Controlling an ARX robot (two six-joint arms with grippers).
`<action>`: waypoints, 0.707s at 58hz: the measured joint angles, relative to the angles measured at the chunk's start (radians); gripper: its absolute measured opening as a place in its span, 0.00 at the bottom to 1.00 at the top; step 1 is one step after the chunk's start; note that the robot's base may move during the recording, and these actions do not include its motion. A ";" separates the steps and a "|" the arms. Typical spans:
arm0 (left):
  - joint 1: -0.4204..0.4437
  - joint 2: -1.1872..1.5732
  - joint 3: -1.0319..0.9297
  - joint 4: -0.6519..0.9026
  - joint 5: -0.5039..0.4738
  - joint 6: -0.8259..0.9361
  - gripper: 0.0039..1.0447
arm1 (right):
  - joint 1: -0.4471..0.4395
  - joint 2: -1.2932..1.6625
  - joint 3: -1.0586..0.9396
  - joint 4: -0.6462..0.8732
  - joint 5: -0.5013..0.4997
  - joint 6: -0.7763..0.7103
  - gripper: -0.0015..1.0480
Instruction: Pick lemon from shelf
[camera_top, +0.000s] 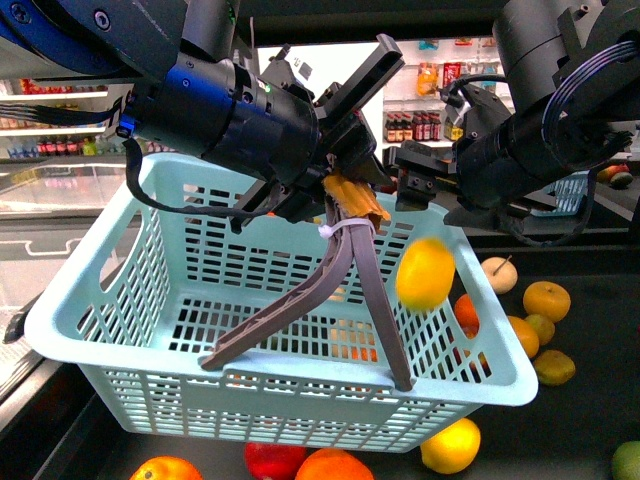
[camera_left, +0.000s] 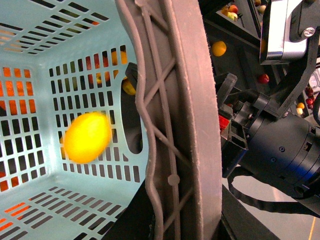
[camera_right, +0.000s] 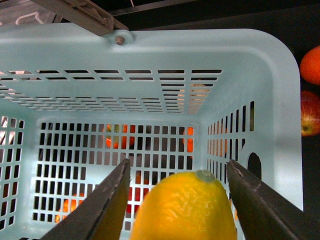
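1. Black and matte is the tray of the shelf (camera_top: 590, 420). At the bottom edge of the front view an orange (camera_top: 335, 465), a red apple (camera_top: 272, 460) and a yellow fruit (camera_top: 450, 445) lie on it, partly under the basket.
2. The pale blue plastic basket (camera_top: 130, 280) hangs tilted above this tray. More fruit shows through its lattice walls.
3. A grey-brown handle (camera_top: 377, 300) rises from the basket rim. The left jaws are pressed together on its top, with their orange pads (camera_top: 352, 198) against it, just above a white cable tie (camera_top: 335, 230).
4. The right jaws are spread, above the right part of the basket. In the right wrist view the lemon (camera_right: 185, 207) is between the two dark fingers (camera_right: 107, 205), with a gap on each side.
5. In the front view the lemon is blurred, in the air inside the basket opening near the right wall. In the left wrist view it is before the lattice, not resting on the bottom.
6. Beyond the basket, to the right, several oranges (camera_top: 547, 300) lie on the shelf.
7. Farthest stands white store shelving (camera_top: 400, 100) with bottles (camera_top: 415, 127).
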 joint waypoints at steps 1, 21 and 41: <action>0.000 0.000 0.000 0.000 0.000 0.000 0.15 | -0.001 -0.001 -0.002 0.002 -0.004 0.000 0.78; 0.001 0.000 0.000 0.000 -0.003 -0.001 0.15 | -0.186 -0.165 -0.190 0.145 -0.063 0.059 0.93; 0.001 0.000 0.000 0.000 0.001 -0.002 0.15 | -0.375 -0.085 -0.494 0.343 -0.101 -0.066 0.93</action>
